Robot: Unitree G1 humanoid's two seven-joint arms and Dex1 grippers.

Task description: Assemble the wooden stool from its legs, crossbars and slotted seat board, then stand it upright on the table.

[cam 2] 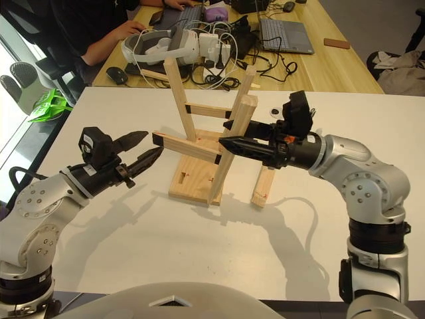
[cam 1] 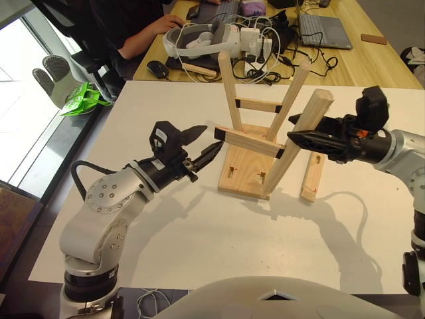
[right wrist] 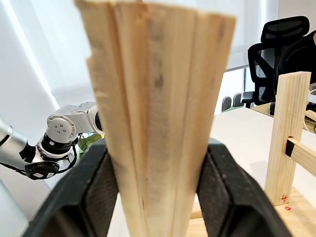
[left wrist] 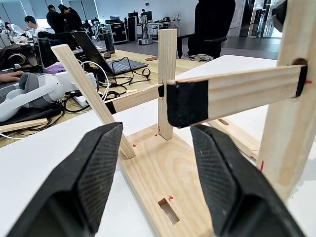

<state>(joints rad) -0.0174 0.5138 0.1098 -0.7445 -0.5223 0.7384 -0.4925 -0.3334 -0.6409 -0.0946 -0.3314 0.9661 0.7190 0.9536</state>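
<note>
The slotted seat board [cam 1: 240, 174] lies flat on the white table. Two legs [cam 1: 229, 86] [cam 1: 291, 96] stand at its far side, joined by a crossbar [cam 1: 257, 105]. A third leg [cam 1: 307, 123] leans up from the near side, and my right gripper [cam 1: 297, 139] is shut on it; the right wrist view has the leg [right wrist: 158, 123] between its fingers [right wrist: 94, 192]. A second crossbar [cam 1: 251, 141] runs left from this leg to a black-taped end [left wrist: 187, 101]. My left gripper [cam 1: 212, 137] is open, its fingers [left wrist: 94, 182] on either side of and just short of that end.
A loose wooden leg [cam 1: 312, 176] lies on the table just right of the seat board. Behind the table a wooden desk [cam 1: 372, 63] carries a headset [cam 1: 192, 38], cables, a mouse and a laptop [cam 1: 322, 30]. Bare table surface [cam 1: 252, 246] spreads in front.
</note>
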